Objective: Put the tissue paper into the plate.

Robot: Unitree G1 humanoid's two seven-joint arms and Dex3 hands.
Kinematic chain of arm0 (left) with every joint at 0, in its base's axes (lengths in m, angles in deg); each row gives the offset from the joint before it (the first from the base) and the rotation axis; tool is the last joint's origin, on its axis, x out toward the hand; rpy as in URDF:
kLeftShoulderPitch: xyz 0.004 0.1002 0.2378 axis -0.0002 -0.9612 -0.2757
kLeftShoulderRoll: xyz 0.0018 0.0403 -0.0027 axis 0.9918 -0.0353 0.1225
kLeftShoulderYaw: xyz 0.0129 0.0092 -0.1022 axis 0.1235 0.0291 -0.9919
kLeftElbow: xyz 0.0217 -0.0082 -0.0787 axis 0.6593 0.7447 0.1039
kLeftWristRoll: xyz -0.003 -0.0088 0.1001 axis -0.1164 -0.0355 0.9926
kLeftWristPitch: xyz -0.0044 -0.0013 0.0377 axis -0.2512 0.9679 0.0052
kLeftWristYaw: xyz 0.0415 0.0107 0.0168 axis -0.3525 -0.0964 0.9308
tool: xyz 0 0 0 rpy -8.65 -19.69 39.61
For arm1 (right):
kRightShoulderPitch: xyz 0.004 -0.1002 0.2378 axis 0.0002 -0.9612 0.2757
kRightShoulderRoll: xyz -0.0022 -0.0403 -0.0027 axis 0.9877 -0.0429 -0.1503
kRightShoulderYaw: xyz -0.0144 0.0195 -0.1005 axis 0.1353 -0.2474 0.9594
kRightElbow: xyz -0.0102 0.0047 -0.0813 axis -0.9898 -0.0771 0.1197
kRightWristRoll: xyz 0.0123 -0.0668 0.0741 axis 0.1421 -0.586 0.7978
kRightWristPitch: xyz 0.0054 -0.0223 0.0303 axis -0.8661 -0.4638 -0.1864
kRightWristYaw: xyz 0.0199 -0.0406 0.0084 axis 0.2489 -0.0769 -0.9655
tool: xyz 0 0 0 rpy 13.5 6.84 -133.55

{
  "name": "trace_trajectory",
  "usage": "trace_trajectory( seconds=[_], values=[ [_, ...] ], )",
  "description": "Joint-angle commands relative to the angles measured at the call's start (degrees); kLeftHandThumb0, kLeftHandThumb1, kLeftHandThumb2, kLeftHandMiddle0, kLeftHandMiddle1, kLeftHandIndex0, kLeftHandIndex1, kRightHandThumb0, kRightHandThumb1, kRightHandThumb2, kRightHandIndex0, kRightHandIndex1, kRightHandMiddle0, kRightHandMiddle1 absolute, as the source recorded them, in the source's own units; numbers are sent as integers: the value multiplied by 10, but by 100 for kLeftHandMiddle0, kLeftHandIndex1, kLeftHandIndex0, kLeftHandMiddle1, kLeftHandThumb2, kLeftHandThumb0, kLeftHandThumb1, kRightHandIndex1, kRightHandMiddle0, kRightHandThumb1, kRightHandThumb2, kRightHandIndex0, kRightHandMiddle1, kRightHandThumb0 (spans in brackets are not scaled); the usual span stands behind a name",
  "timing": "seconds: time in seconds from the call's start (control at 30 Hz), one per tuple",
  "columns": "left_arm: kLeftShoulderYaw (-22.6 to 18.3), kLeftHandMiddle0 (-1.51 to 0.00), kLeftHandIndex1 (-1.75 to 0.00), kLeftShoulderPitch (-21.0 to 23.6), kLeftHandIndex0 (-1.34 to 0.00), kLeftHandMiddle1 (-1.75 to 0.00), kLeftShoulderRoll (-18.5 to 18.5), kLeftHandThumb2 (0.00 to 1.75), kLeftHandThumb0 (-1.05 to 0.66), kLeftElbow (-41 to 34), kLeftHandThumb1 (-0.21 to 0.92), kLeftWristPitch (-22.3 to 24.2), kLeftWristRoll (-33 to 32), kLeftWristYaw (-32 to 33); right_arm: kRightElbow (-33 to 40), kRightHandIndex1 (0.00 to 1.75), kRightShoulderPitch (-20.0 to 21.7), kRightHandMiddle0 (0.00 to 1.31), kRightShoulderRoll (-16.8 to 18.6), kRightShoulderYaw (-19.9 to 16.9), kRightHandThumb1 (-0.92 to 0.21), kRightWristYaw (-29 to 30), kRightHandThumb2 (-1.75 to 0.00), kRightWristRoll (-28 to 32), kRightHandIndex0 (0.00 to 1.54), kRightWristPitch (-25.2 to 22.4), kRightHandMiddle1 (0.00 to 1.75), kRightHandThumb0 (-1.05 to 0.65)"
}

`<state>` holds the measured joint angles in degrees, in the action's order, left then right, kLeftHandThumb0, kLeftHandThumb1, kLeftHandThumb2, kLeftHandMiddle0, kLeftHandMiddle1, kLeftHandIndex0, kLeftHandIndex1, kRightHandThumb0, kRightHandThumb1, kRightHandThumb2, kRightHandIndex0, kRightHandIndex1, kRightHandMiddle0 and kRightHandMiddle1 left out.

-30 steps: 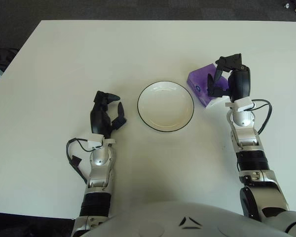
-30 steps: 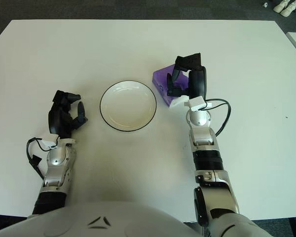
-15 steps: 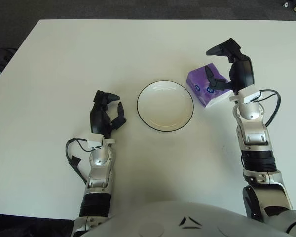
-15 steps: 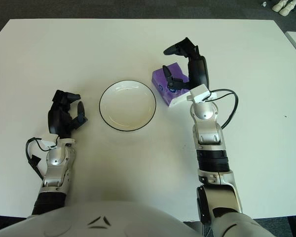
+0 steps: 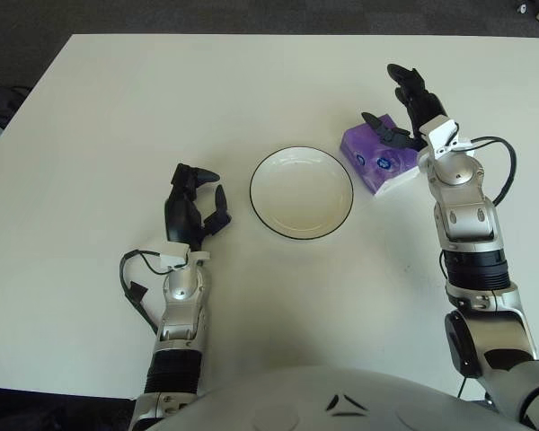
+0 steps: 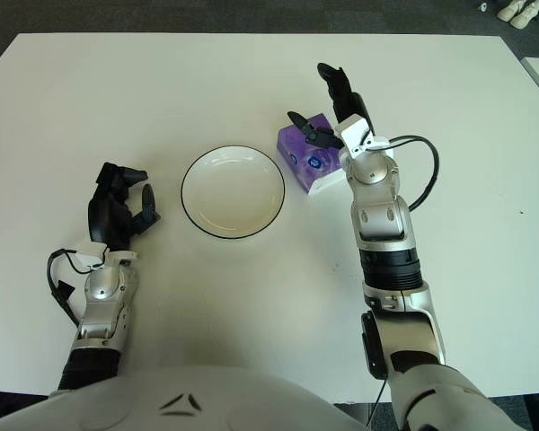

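- Table [image 5: 117,108]: white top, carrying every item listed below
- Plate [image 5: 301,192]: white with a thin dark rim, near the table's middle, upright and holding nothing
- Tissue pack [image 5: 375,159]: purple packet with a white edge along its near side, lying flat on the table just to the right of the plate; a narrow strip of bare table separates the two, so the pack is outside the plate
- Right hand [image 5: 406,112]: positioned at the far right edge of the tissue pack, wrist raised and fingers pointing away from the robot; the fingers are spread and straight, one short finger reaching over the top of the pack; no grasp on the pack is seen, and whether that finger touches the purple surface cannot be told
- Right forearm: runs from the bottom right corner up to the hand, a black cable [image 5: 501,175] looping out on its right side
- Left hand [image 5: 193,203]: shows to the left of the plate, well apart from it, fingers loosely bent upward and holding nothing
- Left forearm: extends straight back toward the robot's body, with a short black cable [image 5: 130,283] curling on its left
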<state>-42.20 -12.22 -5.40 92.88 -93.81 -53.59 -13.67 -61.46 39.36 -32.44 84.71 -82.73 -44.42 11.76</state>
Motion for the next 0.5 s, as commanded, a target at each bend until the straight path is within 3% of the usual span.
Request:
trace_trajectory(
  seconds=[0.0,0.2,0.47],
  values=[
    [-1,-64,-175,-33,-48,-148,1,112,-42,57,48,24,4,-3,27,0,36,0,-31,16,-85,-41,-26,-13,0,-114,0,-105],
    [-2,-63,-175,-32,-48,-146,-1,112,-43,57,48,34,5,1,18,0,75,0,-42,30,-82,-55,-23,-13,0,-198,0,-105],
    [-4,-64,-175,-28,-48,-146,-2,112,-43,67,48,25,4,3,-6,0,109,0,-54,41,-79,-59,-19,-3,0,-243,0,-105]
  ],
)
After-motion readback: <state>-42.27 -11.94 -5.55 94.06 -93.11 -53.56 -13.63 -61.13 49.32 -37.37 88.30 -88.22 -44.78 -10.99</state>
